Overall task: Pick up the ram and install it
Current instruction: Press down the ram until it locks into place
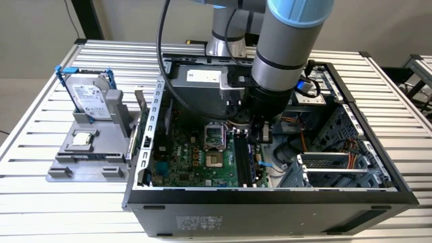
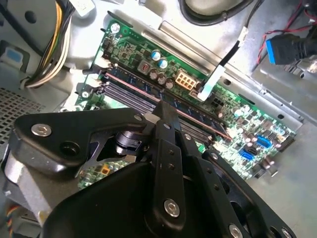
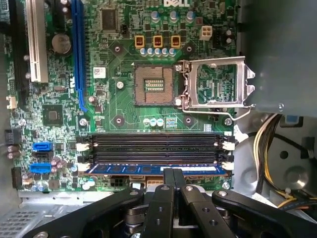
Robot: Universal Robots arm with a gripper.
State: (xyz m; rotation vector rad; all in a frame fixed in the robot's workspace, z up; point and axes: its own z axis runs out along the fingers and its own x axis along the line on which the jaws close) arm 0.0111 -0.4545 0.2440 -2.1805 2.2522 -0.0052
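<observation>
**First wrist view: ram in its slot, closed fingers over its middle**

In the first wrist view the gripper (image 3: 173, 171) has its two fingers (image 3: 164, 191) brought together with nothing clamped between them. Their tips sit at the top edge of the ram (image 3: 124, 169), about mid-length. I cannot tell whether they are touching it. The ram, a blue stick, stands in the memory slot nearest the board edge, and the two black memory slots (image 3: 153, 145) beside it are empty.

By my reading the pick-up is done and seating is in hand. That calls for a straight, even push down until the white end clips (image 3: 83, 167) close. From here I cannot tell whether they have latched.

This view also shows the bare processor socket (image 3: 154, 84) with its retention frame (image 3: 213, 82) swung open. The second wrist view shows the slots at a slant behind the finger linkage.

The exterior view alone places the work. The arm reaches down into the open computer case (image 1: 270, 198), over the motherboard (image 1: 196, 157). A hard drive (image 1: 91, 96) and a processor chip (image 1: 82, 139) sit on a grey holder outside the case, on the exterior view's left.
</observation>
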